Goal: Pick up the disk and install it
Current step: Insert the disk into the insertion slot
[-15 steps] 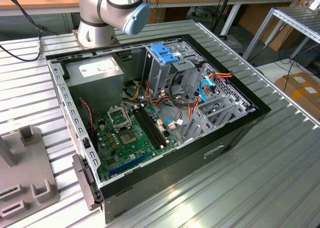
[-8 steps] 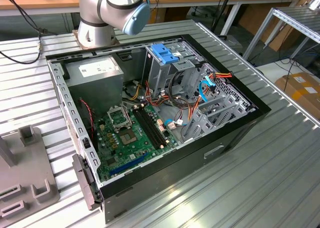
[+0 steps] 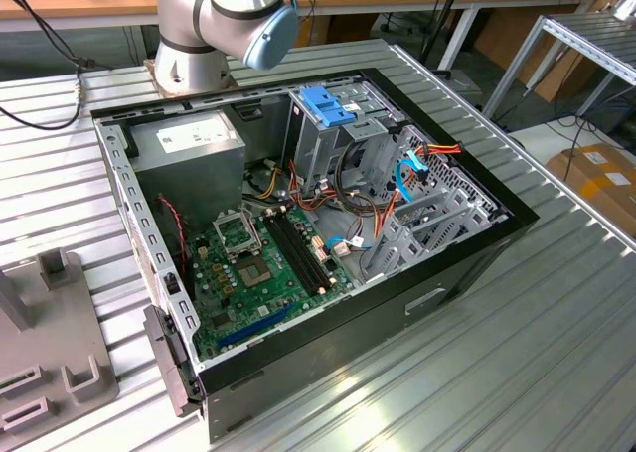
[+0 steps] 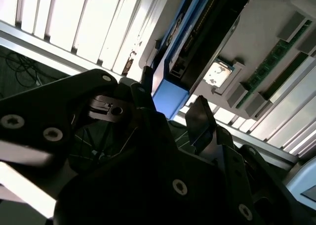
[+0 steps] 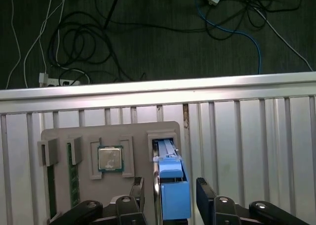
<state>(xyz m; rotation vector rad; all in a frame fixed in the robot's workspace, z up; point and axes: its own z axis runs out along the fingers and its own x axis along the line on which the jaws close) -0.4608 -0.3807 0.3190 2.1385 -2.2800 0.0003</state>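
The disk [image 5: 174, 198] stands on edge in a slot of a grey holder [image 5: 89, 136], its light-blue rail facing the camera. In the second wrist view the disk [image 4: 195, 34] shows a dark side and a blue end. My gripper [image 5: 171, 184] straddles it, one dark finger on each side with a narrow gap to each face, so it is open and holds nothing. In the second wrist view the gripper [image 4: 172, 94] sits at the disk's blue end. The open computer case [image 3: 477, 248] lies on the ribbed metal table, with a metal drive cage [image 3: 353, 144] at its far end.
The holder also carries a processor chip [image 5: 110, 159] and a memory stick [image 5: 73, 180]. Part of the holder [image 3: 60, 363] lies at the exterior view's left. Inside the case are a power supply [image 3: 189, 144], a green board [image 3: 258, 263], loose cables and a blue bracket [image 3: 326, 104]. Beyond the table edge [image 5: 158, 89] cables lie on the floor.
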